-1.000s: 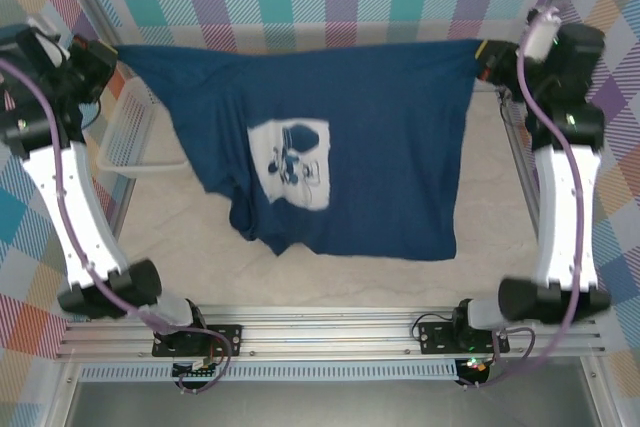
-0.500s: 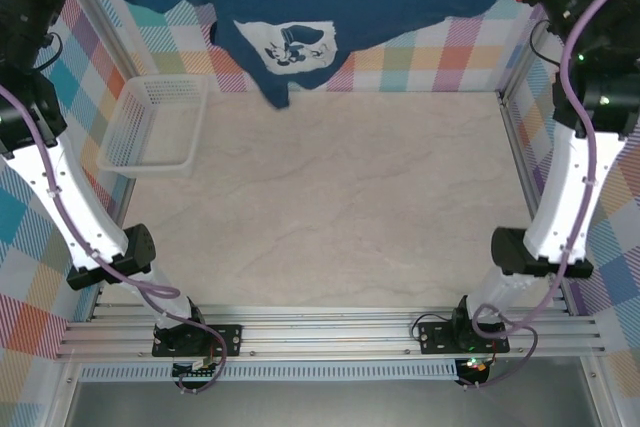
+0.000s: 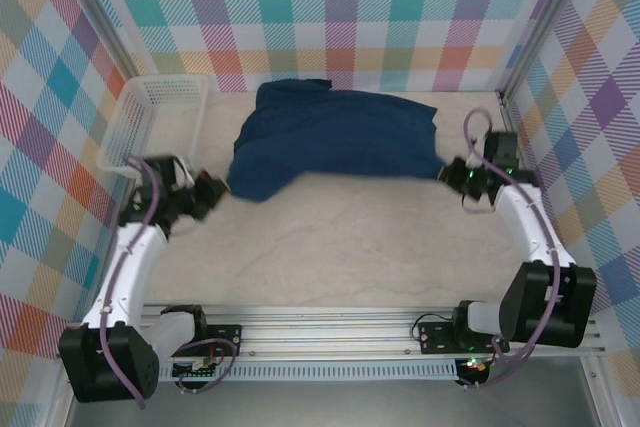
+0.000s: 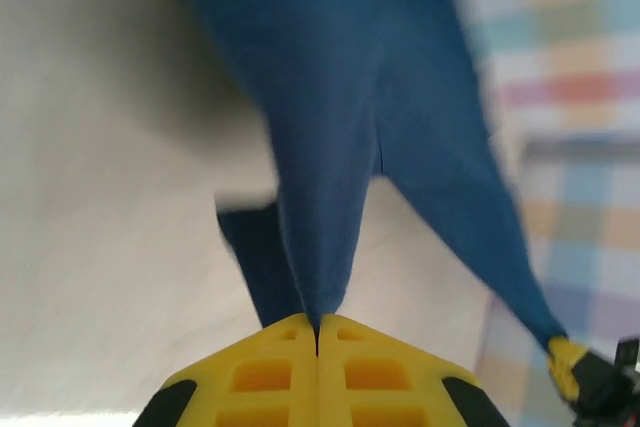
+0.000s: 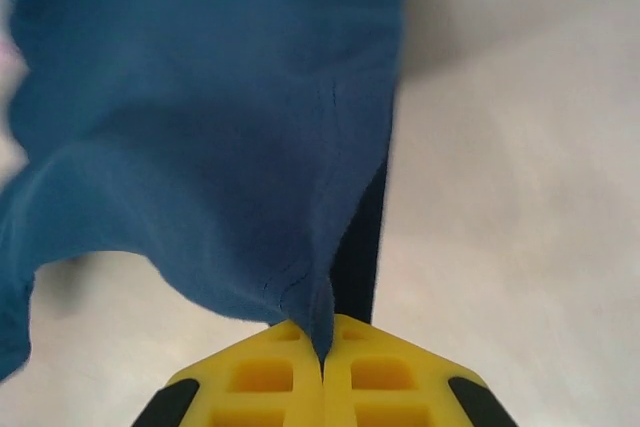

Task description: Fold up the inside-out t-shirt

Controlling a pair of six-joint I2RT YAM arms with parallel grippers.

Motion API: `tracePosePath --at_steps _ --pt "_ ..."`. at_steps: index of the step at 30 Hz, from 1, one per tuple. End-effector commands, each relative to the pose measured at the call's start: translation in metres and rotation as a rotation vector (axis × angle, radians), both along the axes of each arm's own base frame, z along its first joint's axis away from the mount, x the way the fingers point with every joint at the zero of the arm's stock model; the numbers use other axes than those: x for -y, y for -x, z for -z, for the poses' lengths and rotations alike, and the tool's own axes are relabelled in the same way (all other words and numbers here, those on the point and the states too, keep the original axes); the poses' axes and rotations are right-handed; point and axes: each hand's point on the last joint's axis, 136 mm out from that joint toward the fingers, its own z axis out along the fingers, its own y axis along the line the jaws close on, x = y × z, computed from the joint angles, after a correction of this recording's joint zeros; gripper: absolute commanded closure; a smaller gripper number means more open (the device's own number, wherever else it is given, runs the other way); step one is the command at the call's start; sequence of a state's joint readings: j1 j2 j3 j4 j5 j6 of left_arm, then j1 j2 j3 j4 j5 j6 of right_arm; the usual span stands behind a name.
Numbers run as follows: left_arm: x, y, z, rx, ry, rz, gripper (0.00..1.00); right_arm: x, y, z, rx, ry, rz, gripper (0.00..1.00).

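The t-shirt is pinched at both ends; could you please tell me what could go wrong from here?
1. The left pincer and right pincer each grip only a thin edge of the t-shirt, so the fabric could slip out.
2. The cloth lies bunched and uneven, so any fold may come out crooked.
3. The basket stands near the left pincer and might be knocked.

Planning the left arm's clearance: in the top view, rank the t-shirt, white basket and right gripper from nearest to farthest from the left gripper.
1. t-shirt: held in the left gripper's jaws.
2. white basket: just beyond it, far left.
3. right gripper: far across, on the right side.
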State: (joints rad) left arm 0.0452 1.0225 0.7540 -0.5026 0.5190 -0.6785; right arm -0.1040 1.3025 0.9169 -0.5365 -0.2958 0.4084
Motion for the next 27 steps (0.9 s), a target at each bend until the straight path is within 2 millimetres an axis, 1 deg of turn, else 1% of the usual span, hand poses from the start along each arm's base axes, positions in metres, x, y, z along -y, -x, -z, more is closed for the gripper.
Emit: tracePosePath --at_steps 1,3,4,7,9,13,15,18,20,22,23,24,26,27 --pt "0.01 0.02 0.035 -0.008 0.013 0.029 1.0 -0.004 -0.002 0.023 -0.029 -0.071 0.034 0.96" --pt "0.013 0.03 0.058 -0.049 0.008 0.042 1.0 -0.007 -0.003 0.042 -0.097 -0.097 0.023 0.96" --pt "0.01 0.035 0.066 -0.068 -0.024 0.046 1.0 -0.009 -0.004 0.047 -0.112 -0.113 0.023 0.96" --pt "0.003 0.045 0.078 -0.108 -0.084 0.053 1.0 -0.009 -0.005 0.057 -0.132 -0.118 0.026 0.96" --pt "0.005 0.045 0.077 -0.102 -0.067 0.056 1.0 -0.005 -0.002 0.06 -0.138 -0.094 0.036 0.95" --pt "0.001 0.051 0.072 -0.098 -0.086 0.03 1.0 0.005 0.005 0.059 -0.135 -0.021 0.054 0.95" --pt "0.001 0.053 0.066 -0.088 -0.083 0.026 1.0 0.011 0.008 0.057 -0.13 0.015 0.064 0.95" --pt "0.0 0.054 0.052 -0.066 -0.086 0.021 1.0 0.008 0.01 0.05 -0.116 0.009 0.04 0.95" --pt "0.0 0.051 0.032 -0.021 -0.089 0.019 1.0 0.001 0.011 0.036 -0.08 -0.013 0.008 0.98" --pt "-0.004 0.047 -0.005 0.069 -0.11 0.001 1.0 -0.005 0.013 0.007 -0.006 -0.024 -0.025 1.0" --pt "-0.008 0.044 -0.028 0.128 -0.132 -0.013 1.0 -0.008 0.014 -0.011 0.039 -0.025 -0.038 1.0" --pt "-0.013 0.042 -0.058 0.208 -0.167 -0.029 1.0 -0.012 0.017 -0.034 0.099 -0.025 -0.062 1.0" --pt "-0.025 0.046 -0.12 0.36 -0.246 -0.072 1.0 -0.017 0.025 -0.084 0.224 -0.005 -0.097 1.0" --pt "-0.033 0.05 -0.154 0.444 -0.289 -0.103 1.0 -0.019 0.033 -0.113 0.292 0.007 -0.115 1.0"
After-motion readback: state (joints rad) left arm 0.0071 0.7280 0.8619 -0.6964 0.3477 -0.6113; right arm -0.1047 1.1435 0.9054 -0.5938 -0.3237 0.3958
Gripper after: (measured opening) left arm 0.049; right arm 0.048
